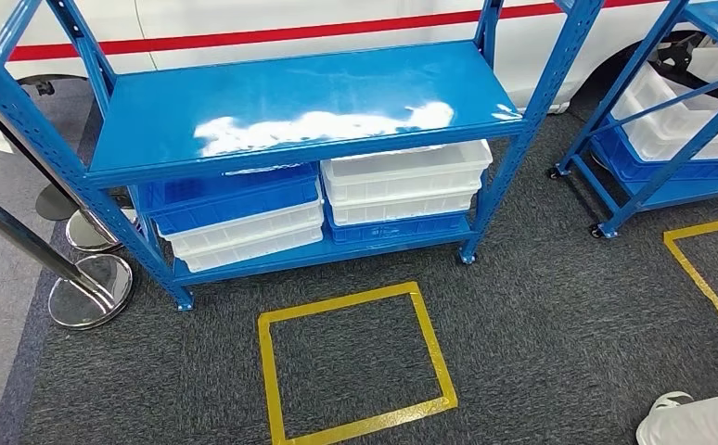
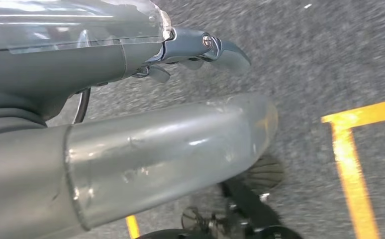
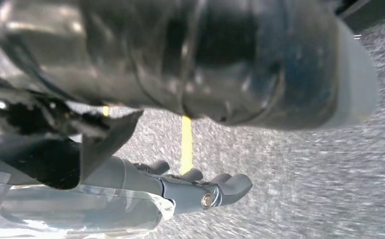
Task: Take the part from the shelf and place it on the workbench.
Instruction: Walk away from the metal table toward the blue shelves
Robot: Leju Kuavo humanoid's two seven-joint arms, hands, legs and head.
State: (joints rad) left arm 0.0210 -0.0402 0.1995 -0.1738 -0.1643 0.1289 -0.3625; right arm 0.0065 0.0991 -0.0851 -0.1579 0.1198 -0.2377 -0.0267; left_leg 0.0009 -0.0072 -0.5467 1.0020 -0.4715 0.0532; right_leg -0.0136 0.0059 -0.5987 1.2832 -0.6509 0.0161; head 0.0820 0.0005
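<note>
A blue shelf [image 1: 309, 102] is seen in the head view, w/ a bare, shiny top board. On the low board under it, blue & white bins [image 1: 323, 204] are stacked in two piles, side by side. The part can't be told from here; what is inside the bins is hidden. A yellow tape square [image 1: 355, 366] is stuck on the grey carpet [image 1: 541, 306] in front of the shelf. A 2nd blue shelf [image 1: 671, 120] w/ white bins is seen at the right. A white shoe [image 1: 698, 419] of a person is seen at the low right corner.

The left hand [image 2: 190, 50] is seen in the left wrist view over the carpet, fingers apart, nothing held. The right hand [image 3: 200, 191] is seen in the right wrist view, also over carpet, fingers apart, nothing held. Both hands are well apart from the shelf.
</note>
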